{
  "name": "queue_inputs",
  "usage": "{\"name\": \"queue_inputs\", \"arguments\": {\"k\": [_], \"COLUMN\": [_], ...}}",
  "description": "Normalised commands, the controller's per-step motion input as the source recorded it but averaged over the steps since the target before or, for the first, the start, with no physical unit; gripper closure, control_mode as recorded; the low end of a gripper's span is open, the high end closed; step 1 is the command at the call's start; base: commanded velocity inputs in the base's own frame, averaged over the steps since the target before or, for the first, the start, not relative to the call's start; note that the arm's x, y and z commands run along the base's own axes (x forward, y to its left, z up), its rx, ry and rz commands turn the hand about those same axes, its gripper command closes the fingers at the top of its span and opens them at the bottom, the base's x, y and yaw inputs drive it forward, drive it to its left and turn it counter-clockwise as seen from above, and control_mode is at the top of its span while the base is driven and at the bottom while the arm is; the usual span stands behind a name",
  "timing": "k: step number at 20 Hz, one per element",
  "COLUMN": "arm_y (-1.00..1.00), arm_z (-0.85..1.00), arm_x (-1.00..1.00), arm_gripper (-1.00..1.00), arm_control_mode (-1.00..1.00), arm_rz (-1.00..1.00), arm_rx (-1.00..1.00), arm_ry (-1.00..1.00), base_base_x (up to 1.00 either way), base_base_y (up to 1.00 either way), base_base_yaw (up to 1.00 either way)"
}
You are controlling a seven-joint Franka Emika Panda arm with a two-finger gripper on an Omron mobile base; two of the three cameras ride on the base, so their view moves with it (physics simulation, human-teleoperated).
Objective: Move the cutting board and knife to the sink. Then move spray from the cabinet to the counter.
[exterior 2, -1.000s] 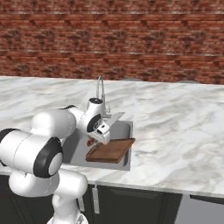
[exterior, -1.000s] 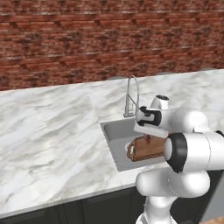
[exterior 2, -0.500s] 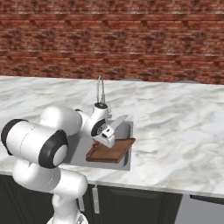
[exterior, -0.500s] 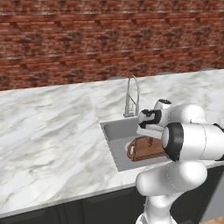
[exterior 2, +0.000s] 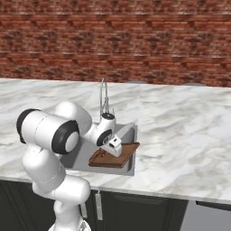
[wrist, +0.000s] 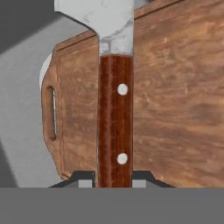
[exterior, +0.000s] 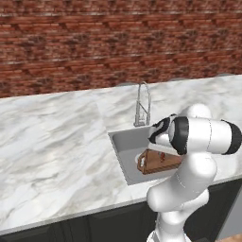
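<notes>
Hand view, L to R: sink (wrist: pixel 26 131) wall, then board (wrist: pixel 175 109) w/ loop handle at left. Gripper (wrist: pixel 114 181) pinches knife (wrist: pixel 115 127) by its wood handle, blade pointing up, over board. Board leans in sink (exterior: pixel 124 146), right end up on rim.

Knife blade: we see the slim grey-bladed, wood-handled knife (wrist: pixel 114 127) cut off at the hand view's top edge.
Board: the arm hides the reddish-brown rimmed wooden cutting board (exterior: pixel 158 163) on its right end.

red-brown brick wall (exterior: pixel 94 42) across the top of the frame, dark cabinet fronts (exterior 2: pixel 135 212) along the bottom edge, pale metal handle (exterior 2: pixel 98 205) at lower middle
</notes>
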Motion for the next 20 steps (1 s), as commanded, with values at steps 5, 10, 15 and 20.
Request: {"name": "queue_inputs", "arguments": {"k": [5,10,15,20], "arm_y": [0.0,0.0,-0.01,0.0], "arm_z": [-0.23,-0.25,-0.42,-0.02], "arm_x": [0.39,0.22,0.08,0.0], "arm_gripper": [1.0,1.0,1.0,-1.0], "arm_control_mode": [-1.0,-1.0,-1.0,-1.0], "arm_rz": [0.0,0.0,0.0,0.0], "arm_rx": [0.01,0.01,0.0,0.0], "arm_ry": [0.0,0.0,0.0,0.0], "base_base_x": [0.0,0.0,0.0,0.0], "base_base_y": [0.0,0.0,0.0,0.0], "base_base_yaw": [0.0,0.0,0.0,0.0]}}
